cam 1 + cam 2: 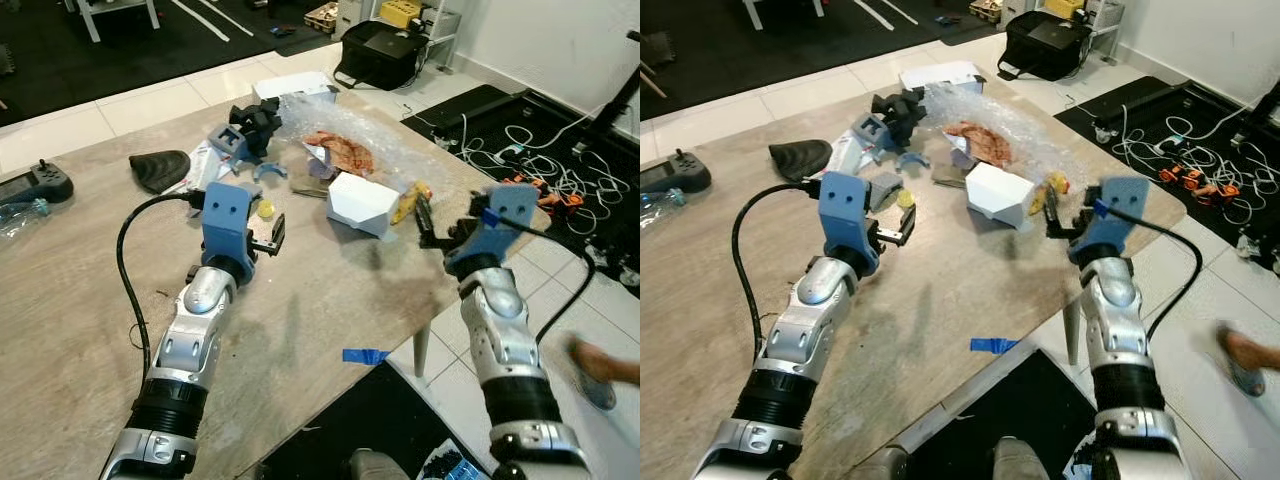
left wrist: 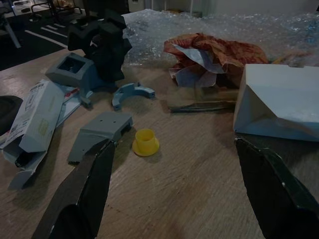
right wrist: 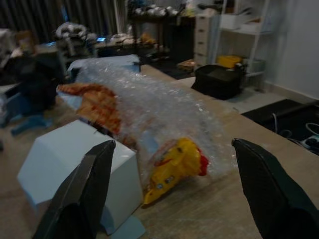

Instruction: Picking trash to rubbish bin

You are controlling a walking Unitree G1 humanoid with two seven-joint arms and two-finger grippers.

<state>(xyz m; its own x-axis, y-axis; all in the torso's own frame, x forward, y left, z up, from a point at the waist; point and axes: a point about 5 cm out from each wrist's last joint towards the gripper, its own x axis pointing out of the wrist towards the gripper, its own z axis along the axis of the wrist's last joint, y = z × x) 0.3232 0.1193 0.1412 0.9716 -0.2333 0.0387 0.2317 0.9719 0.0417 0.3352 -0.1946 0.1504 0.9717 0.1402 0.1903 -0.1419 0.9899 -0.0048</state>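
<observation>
Tools, left (image 2: 174, 194) and right (image 3: 172, 191), spread; one white box (image 1: 360, 203), one yellow cap (image 2: 145, 142), perhaps.

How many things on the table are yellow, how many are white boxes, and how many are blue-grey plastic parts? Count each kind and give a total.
Yellow: 2, the yellow cap and the yellow wrapper
White boxes: 3, the folded box, the far box and the narrow open carton
Blue-grey plastic parts: 3, the hollow block, the curved clip, the flat plate
Total: 8
</observation>
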